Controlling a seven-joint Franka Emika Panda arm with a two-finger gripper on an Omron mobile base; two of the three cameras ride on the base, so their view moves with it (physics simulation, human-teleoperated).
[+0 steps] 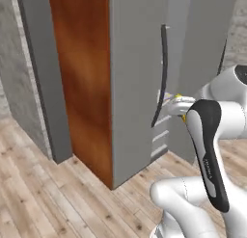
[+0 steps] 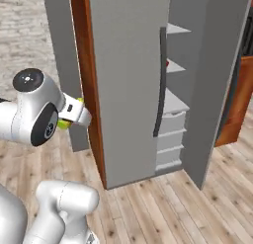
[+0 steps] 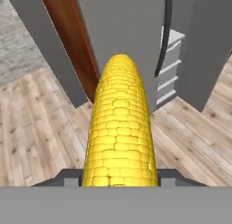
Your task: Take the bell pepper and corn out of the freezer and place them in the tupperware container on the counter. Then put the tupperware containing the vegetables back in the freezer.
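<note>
My gripper (image 3: 118, 178) is shut on the corn (image 3: 120, 128), a yellow cob that points away from the hand toward the freezer (image 3: 122, 28). From the base, the gripper (image 1: 181, 106) (image 2: 74, 112) hangs in front of the freezer door (image 1: 135, 87) (image 2: 128, 80), with bits of the corn (image 1: 178, 95) (image 2: 63, 123) showing around it. The door with its long dark handle (image 1: 163, 73) (image 2: 160, 80) is shut. Beside it are pale shelves (image 2: 174, 103) and drawers. The bell pepper, the tupperware container and the counter are out of view.
A brown wooden panel (image 1: 84, 78) (image 2: 86, 65) flanks the freezer on the left, with a grey panel (image 1: 43, 73) beyond it. A second grey door (image 2: 220, 80) stands open on the right, with a brown cabinet (image 2: 239, 100) behind it. Wooden floor (image 1: 53, 198) lies below.
</note>
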